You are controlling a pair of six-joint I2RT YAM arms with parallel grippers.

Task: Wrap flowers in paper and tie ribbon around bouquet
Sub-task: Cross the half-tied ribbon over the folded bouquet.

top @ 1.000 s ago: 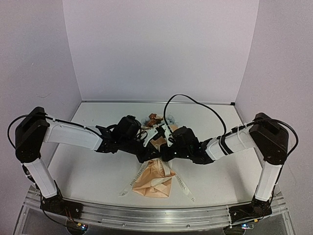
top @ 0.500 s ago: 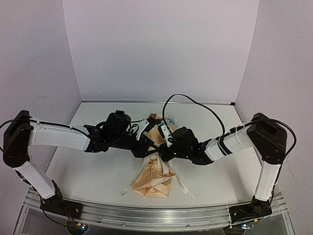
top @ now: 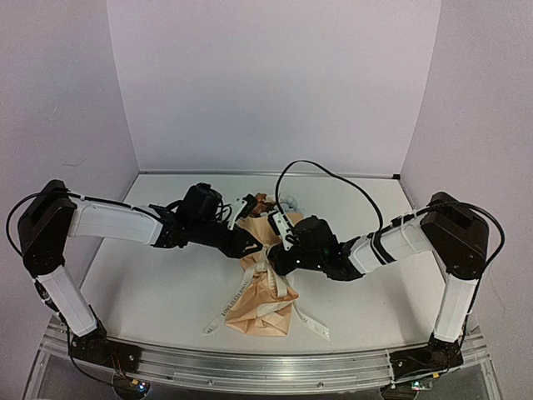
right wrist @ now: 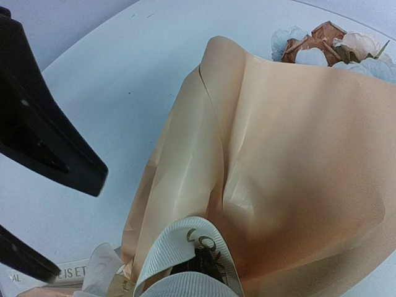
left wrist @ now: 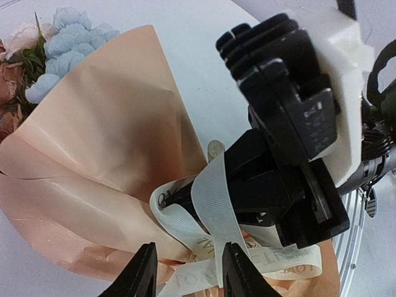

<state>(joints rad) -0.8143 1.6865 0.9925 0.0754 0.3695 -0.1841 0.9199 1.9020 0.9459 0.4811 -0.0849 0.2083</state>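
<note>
The bouquet lies mid-table, its peach-tan paper (top: pixel 265 296) wrapped as a cone, with the blue and brown flowers (top: pixel 271 202) at the far end. The cream ribbon (top: pixel 312 320) circles the narrow waist, and its tails trail toward the near edge. My right gripper (top: pixel 280 254) is shut at that waist, with a loop of ribbon (right wrist: pixel 185 244) draped over its tips (right wrist: pixel 201 267). My left gripper (left wrist: pixel 189 275) stands open just left of it. A ribbon strip (left wrist: pixel 213 210) hangs between its fingers (left wrist: pixel 143 275), unpinched. The paper (left wrist: pixel 105 130) and flowers (left wrist: pixel 71 37) lie beyond.
The white table (top: pixel 158 283) is walled at the back and both sides. Both arms meet over the bouquet's waist, and a black cable (top: pixel 333 177) arcs above the right arm. The left gripper's dark fingers (right wrist: pixel 49 142) fill the left edge of the right wrist view.
My left gripper has gone from nearly shut to open, and its wrist has shifted slightly farther back along the bouquet. The right gripper has stayed shut at the waist.
</note>
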